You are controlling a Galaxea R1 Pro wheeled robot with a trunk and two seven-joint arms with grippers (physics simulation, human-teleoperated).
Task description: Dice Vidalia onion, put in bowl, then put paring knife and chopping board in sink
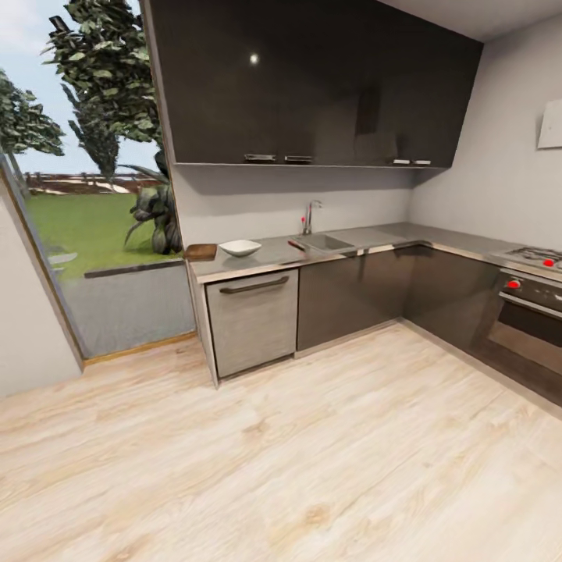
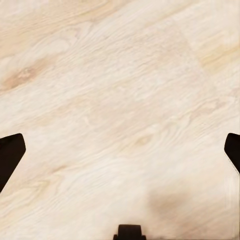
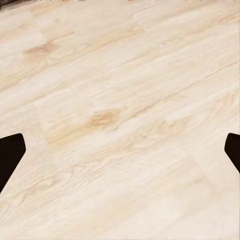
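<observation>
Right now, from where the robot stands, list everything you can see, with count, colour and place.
chopping board: one, dark brown, countertop's left end
bowl: one, white, right of the board
paring knife: one, reddish handle, beside the sink
sink: one, grey, chrome tap behind
countertop: one, grey, over dark cabinets
oven: one, dark, red knobs, right
floor: pale wood
left gripper: open, dark fingers, above floor
right gripper: open, dark fingers, above floor

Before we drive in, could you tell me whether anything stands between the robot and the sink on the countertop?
Nothing visible does: bare wooden floor runs up to the cabinets below the sink. Both grippers are open, empty and facing floor.
</observation>
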